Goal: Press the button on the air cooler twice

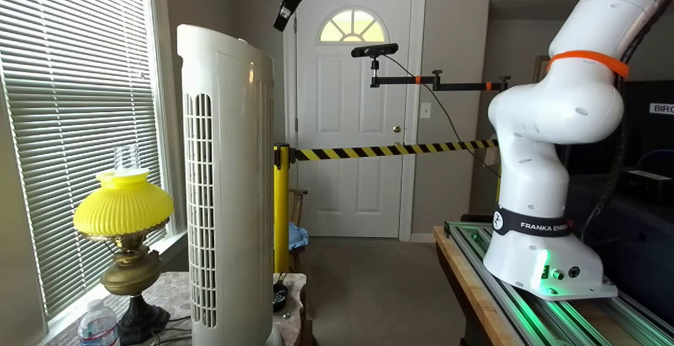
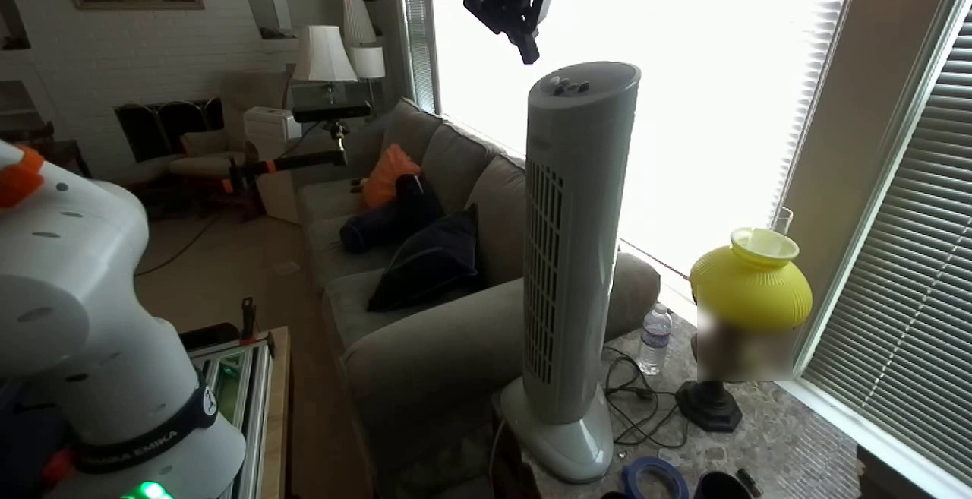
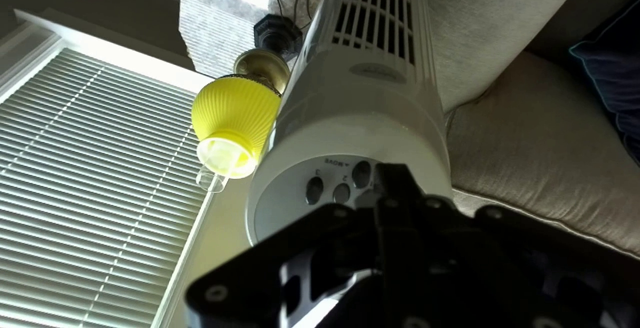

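Observation:
The air cooler is a tall white tower (image 1: 242, 177) with vent slots down its front; it stands upright on a side table and shows in an exterior view (image 2: 581, 203) and the wrist view (image 3: 350, 113). Its sloped top carries several small dark buttons (image 2: 571, 87). In the wrist view the button marked 2 (image 3: 341, 193) shows, with others beside it; one near the mark 1 is partly hidden by the fingers. My gripper (image 3: 397, 183) is shut and empty. In both exterior views its tip (image 1: 283, 22) hangs above the cooler's top (image 2: 529, 53), apart from it.
A yellow-shaded lamp (image 2: 752, 279) and a water bottle (image 2: 654, 339) stand on the side table (image 2: 797, 423) by the cooler, with loose cables. A sofa (image 2: 448, 332) is beside it, and a window with blinds (image 1: 79, 98) behind the lamp. Yellow-black tape (image 1: 368, 151) runs before the door.

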Tool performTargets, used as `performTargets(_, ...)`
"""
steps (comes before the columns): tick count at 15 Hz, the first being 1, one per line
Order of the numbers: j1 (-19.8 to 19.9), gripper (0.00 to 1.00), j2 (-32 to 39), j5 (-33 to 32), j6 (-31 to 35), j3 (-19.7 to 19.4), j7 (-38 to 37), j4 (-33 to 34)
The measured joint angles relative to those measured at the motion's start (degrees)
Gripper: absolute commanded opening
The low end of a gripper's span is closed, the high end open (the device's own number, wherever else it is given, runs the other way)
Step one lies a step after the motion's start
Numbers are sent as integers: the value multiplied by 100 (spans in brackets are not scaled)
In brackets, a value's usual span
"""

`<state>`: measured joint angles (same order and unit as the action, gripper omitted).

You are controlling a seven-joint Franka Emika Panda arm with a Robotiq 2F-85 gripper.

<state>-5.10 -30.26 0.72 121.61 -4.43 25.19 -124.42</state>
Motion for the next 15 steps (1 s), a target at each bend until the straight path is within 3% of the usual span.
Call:
performTargets(4,71,0,-314,-234,-378,45,-199,3)
performTargets(5,73,26,-371,-246,-467,45,-225,4)
performTargets(6,74,27,-416,-258,-533,45,-250,4)
performTargets(15,79,93,-553,-282,-835,60,-445,150)
